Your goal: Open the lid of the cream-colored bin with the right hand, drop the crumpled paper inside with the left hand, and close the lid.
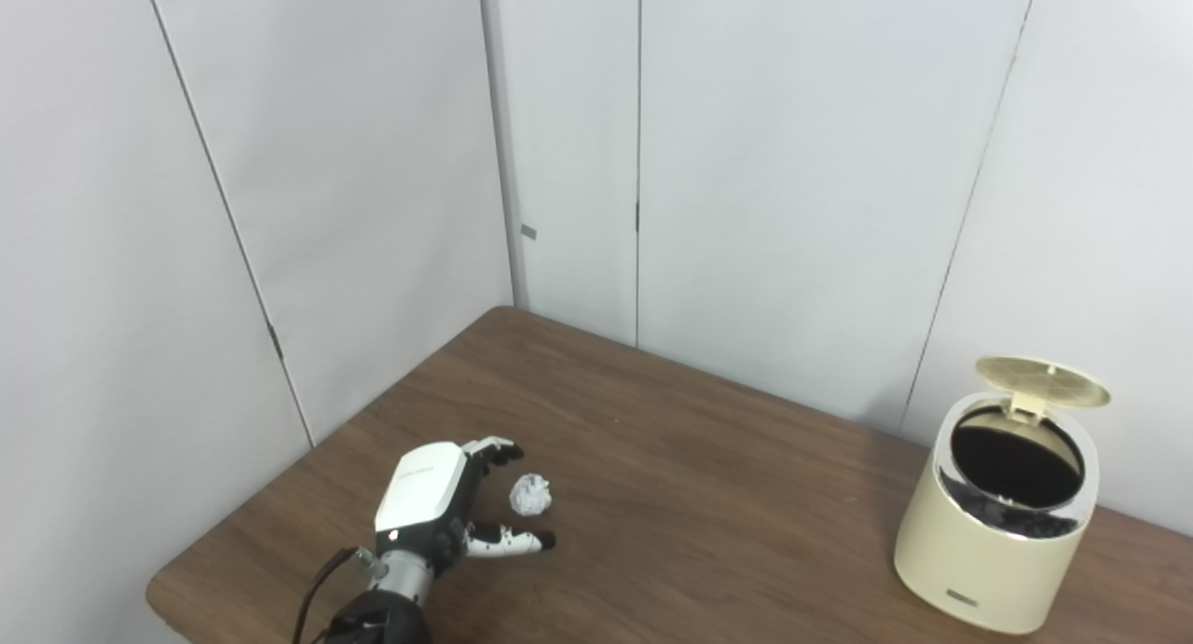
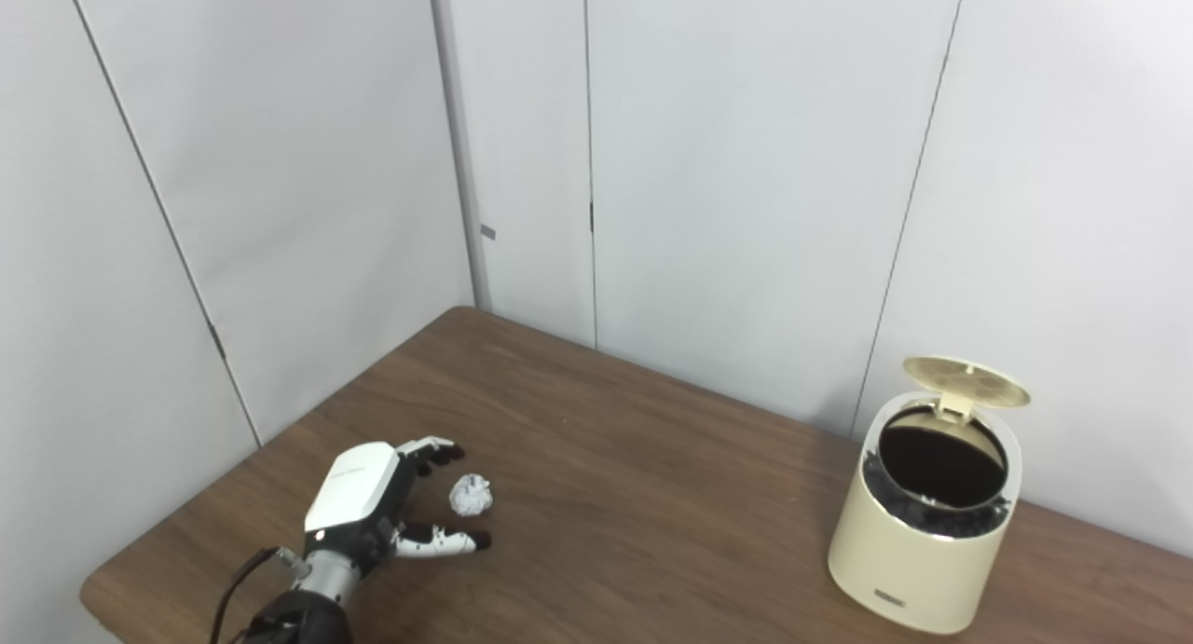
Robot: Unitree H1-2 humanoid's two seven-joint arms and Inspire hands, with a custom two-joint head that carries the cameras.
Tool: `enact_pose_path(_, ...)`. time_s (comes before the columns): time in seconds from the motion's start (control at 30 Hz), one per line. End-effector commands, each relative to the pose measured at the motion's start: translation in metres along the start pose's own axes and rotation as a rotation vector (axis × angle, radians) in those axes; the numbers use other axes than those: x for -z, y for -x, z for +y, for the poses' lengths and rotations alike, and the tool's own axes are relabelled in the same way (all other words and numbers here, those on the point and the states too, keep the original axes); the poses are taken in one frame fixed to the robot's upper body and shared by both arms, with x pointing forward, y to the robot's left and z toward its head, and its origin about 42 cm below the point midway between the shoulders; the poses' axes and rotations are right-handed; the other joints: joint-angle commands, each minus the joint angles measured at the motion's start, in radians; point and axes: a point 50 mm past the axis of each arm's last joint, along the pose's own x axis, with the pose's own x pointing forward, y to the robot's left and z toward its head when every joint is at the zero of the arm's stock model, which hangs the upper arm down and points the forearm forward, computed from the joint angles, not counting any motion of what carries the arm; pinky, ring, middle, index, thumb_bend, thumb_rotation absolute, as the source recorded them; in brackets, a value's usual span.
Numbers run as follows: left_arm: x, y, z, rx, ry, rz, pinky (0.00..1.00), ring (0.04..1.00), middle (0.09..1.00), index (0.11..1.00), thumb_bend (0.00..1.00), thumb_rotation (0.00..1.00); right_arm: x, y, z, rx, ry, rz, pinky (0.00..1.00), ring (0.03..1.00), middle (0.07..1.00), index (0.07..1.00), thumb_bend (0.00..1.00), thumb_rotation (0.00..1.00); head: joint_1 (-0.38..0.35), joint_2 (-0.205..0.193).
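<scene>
A small white crumpled paper ball (image 1: 529, 494) lies on the brown table (image 1: 690, 504) at the left. My left hand (image 1: 438, 504) rests beside it, open, with fingers above and thumb below the ball, which sits between them untouched. The cream-colored bin (image 1: 993, 523) stands at the table's right side, its round lid (image 1: 1044, 381) swung up and back, showing a dark liner inside. In the right eye view the paper (image 2: 471, 494), the left hand (image 2: 373, 500) and the bin (image 2: 918, 527) appear the same way. My right hand is out of sight.
White wall panels (image 1: 559, 159) close in the table on the left and at the back. The table's rounded left corner (image 1: 163, 593) lies to the left of my left wrist. Bare wood stretches between the paper and the bin.
</scene>
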Motion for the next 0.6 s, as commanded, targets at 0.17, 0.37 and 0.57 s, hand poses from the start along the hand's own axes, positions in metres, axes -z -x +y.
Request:
enact_pose_path(0.17,0.002,-0.013,0.006,0.007,-0.035,-0.027,0.60,0.697,0.745,0.752,1.00,0.34,0.018,0.027,-0.022,-0.024,0.066,0.052,0.60,0.753,0.769,0.742,0.48,0.94,-0.006,0.003)
enact_pose_path(0.37,0.000,-0.018,0.004,0.074,-0.077,0.001,0.62,0.715,0.758,0.762,1.00,0.38,0.017,0.027,-0.021,-0.026,0.057,0.049,0.59,0.740,0.760,0.736,0.50,0.94,-0.013,0.002)
enact_pose_path(0.57,-0.004,-0.020,0.002,0.081,-0.080,-0.006,0.60,0.699,0.745,0.748,1.00,0.38,0.016,0.028,-0.020,-0.031,0.062,0.045,0.58,0.740,0.763,0.736,0.52,0.95,-0.020,0.000)
